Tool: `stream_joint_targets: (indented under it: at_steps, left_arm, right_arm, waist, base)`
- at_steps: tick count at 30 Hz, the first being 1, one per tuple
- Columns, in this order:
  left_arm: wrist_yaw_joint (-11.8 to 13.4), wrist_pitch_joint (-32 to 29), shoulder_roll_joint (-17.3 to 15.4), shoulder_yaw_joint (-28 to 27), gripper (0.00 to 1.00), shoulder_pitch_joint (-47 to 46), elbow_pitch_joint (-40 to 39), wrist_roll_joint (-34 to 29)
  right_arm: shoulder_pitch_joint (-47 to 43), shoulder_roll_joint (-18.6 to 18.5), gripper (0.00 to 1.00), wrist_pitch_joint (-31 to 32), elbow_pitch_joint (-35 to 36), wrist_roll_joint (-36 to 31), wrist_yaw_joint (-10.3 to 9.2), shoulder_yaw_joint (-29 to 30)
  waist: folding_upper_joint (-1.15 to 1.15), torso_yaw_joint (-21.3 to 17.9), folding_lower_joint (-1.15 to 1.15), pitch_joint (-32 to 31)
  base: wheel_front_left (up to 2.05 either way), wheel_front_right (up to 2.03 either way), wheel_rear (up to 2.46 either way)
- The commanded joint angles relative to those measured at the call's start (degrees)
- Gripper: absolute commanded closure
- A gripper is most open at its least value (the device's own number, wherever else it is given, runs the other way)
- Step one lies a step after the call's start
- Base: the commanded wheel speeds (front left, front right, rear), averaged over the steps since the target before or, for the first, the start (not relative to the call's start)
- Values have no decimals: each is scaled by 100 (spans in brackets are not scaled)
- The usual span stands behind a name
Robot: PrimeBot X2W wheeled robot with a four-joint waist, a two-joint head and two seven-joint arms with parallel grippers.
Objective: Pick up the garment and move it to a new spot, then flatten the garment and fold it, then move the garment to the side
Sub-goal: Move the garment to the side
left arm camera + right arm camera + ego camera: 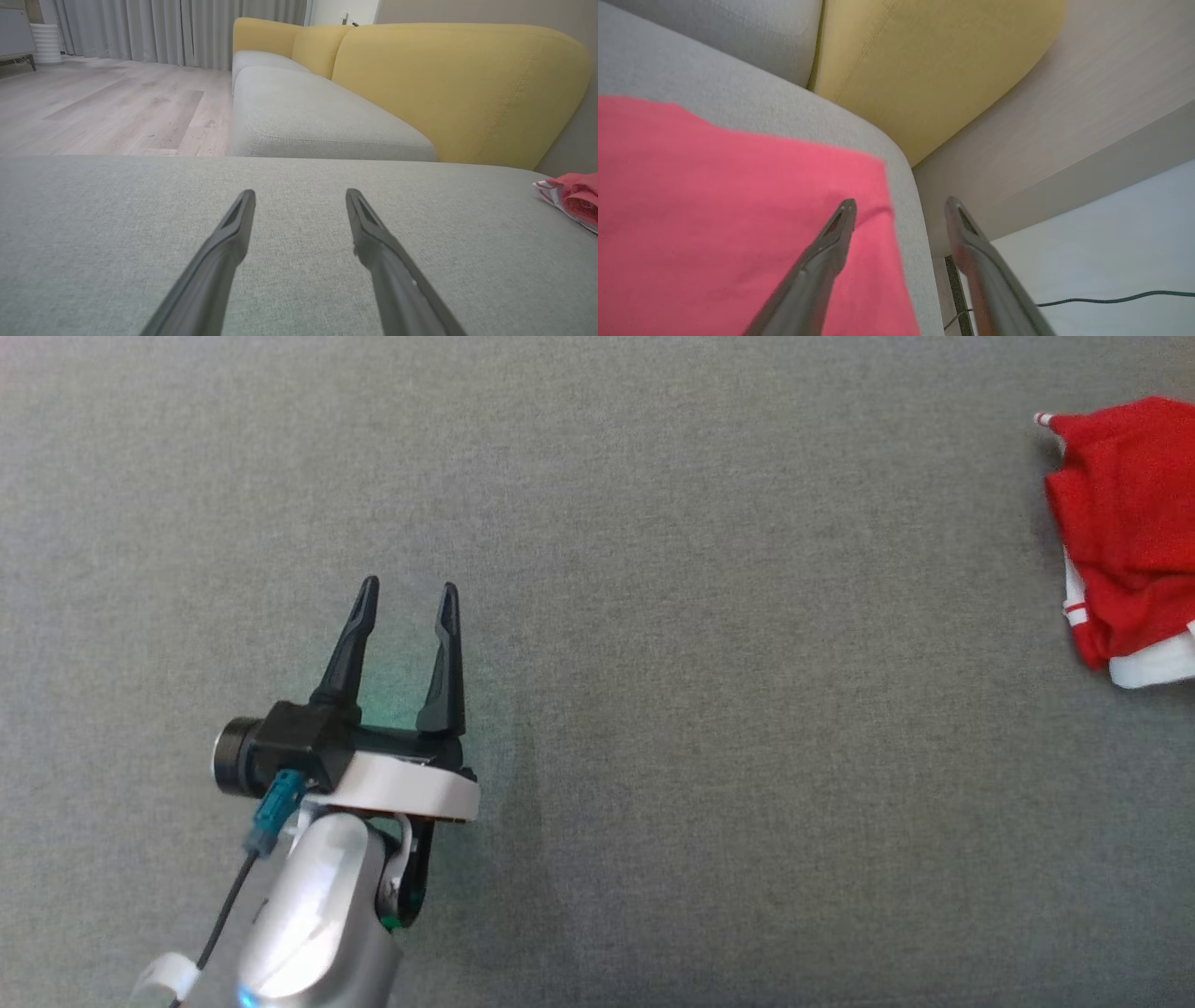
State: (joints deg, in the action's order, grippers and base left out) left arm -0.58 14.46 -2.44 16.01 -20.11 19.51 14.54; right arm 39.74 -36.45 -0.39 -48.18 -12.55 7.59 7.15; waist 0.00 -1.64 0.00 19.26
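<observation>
At the lower left of the head view, the left gripper (pixel 409 588) stands over the grey cushion (pixel 700 728). Its two fingers are wide apart and there is nothing between them. At the right edge of this view the red and white garment (pixel 1125 523) lies folded on the same cushion, well apart from that gripper. In the right wrist view the right gripper (pixel 900 205) is above the garment's edge, fingers spread and holding nothing. One finger is over the cloth, the other beyond the cushion's rim.
</observation>
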Motion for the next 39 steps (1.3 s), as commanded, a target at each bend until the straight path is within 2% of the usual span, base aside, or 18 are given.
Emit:
stream_joint_targets:
  at_steps: [1,4,8,9,19,24,28,34,39]
  left_arm:
    - [-21,54,-43,-236,0,-171,-156,-24]
    - [-20,54,-43,-261,0,-111,-150,3]
    - [-5,54,-43,-318,0,56,-204,31]
    - [-5,54,-43,-318,0,56,-204,31]
    - [55,54,-43,-503,0,536,-418,81]
    - [74,54,-43,-536,0,788,-471,110]
    - [97,54,-43,-530,0,958,-485,137]
    - [170,54,-43,-509,0,1162,-507,180]
    - [189,54,-43,-496,0,1215,-473,193]
  right_arm:
    - [-1,-89,0,-96,288,-73,-10,39]
    - [-57,176,0,-152,555,-121,-10,90]
    - [-212,747,0,-294,1191,44,-10,52]
    - [-212,747,0,-294,1191,44,-10,52]
    - [-1056,2384,0,-495,2865,1124,-10,-417]
    - [-1821,3131,0,-867,3263,1533,-10,-549]
    - [-2365,3328,0,-1158,3189,1750,-10,-545]
    - [-3012,3354,0,-1411,3035,2037,-10,-796]
    - [-3194,3356,0,-1454,2980,2100,-10,-830]
  waist:
    - [0,-11,0,-75]
    - [0,-19,0,-256]
    - [0,-10,0,-671]
    - [0,-10,0,-671]
    - [0,76,0,-1440]
    - [0,128,0,-1656]
    - [0,163,0,-1750]
    - [0,198,0,-1818]
    - [0,205,0,-1855]
  base:
    - [0,0,0]
    - [0,0,0]
    - [0,0,0]
    - [0,0,0]
    - [0,0,0]
    - [0,0,0]
    - [0,0,0]
    - [0,0,0]
    - [0,0,0]
